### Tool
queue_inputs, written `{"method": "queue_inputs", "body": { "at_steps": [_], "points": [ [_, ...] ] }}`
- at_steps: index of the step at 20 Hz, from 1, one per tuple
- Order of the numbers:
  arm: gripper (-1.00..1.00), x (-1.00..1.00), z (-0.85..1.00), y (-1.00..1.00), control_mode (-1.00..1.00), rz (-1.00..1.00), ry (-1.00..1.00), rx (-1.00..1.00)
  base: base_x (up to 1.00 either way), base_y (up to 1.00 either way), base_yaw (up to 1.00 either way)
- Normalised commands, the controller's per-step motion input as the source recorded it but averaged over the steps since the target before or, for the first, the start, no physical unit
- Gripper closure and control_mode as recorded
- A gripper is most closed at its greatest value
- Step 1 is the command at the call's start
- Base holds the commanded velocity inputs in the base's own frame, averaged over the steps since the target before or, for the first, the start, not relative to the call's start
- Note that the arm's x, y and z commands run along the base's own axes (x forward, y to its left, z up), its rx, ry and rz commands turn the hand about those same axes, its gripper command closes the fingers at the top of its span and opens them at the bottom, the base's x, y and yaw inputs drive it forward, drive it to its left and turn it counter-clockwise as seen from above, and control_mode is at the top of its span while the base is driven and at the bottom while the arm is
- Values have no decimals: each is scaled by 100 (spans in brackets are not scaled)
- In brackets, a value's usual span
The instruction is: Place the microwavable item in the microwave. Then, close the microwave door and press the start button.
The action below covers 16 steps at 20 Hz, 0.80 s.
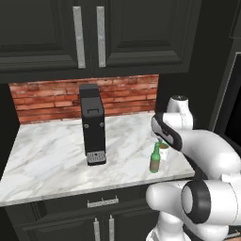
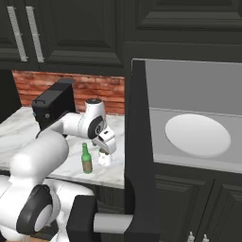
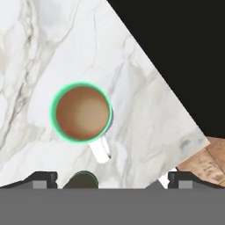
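Note:
The microwavable item (image 3: 82, 112) is a white cup with a green rim, a brown drink inside and a handle, seen from straight above in the hand view. It stands on the marble counter (image 1: 52, 155) near the right end, beside a green bottle (image 1: 155, 159). My gripper (image 3: 112, 181) hangs open above the cup, its fingertips (image 3: 44, 178) spread wide with nothing between them. In the right base view the gripper (image 2: 103, 150) points down just over the cup (image 2: 105, 159). To the right the microwave (image 2: 194, 118) shows its grey interior and white turntable (image 2: 197, 134). The microwave door (image 2: 139, 156) is swung open.
A tall black coffee machine (image 1: 92, 124) stands mid-counter before the brick wall (image 1: 42, 99). The bottle (image 2: 86, 159) is close to the cup's left. The counter's right edge lies near the cup, with wooden floor (image 3: 206, 158) below. Black cabinets (image 1: 89, 33) hang overhead.

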Motion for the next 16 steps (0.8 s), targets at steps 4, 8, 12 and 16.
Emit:
{"method": "queue_inputs", "body": {
  "at_steps": [4, 8, 12, 16],
  "points": [
    [-100, 18, -39, 2, -100, 9, 2, 0, 0, 0, 0],
    [-100, 2, -30, 1, -100, 7, 0, 0, 0, 0, 0],
    [-100, 0, -27, 2, -100, 6, 0, 0, 0, 0, 0],
    [-100, 0, -12, 3, -100, 7, 0, 0, 0, 0, 0]
  ]
}}
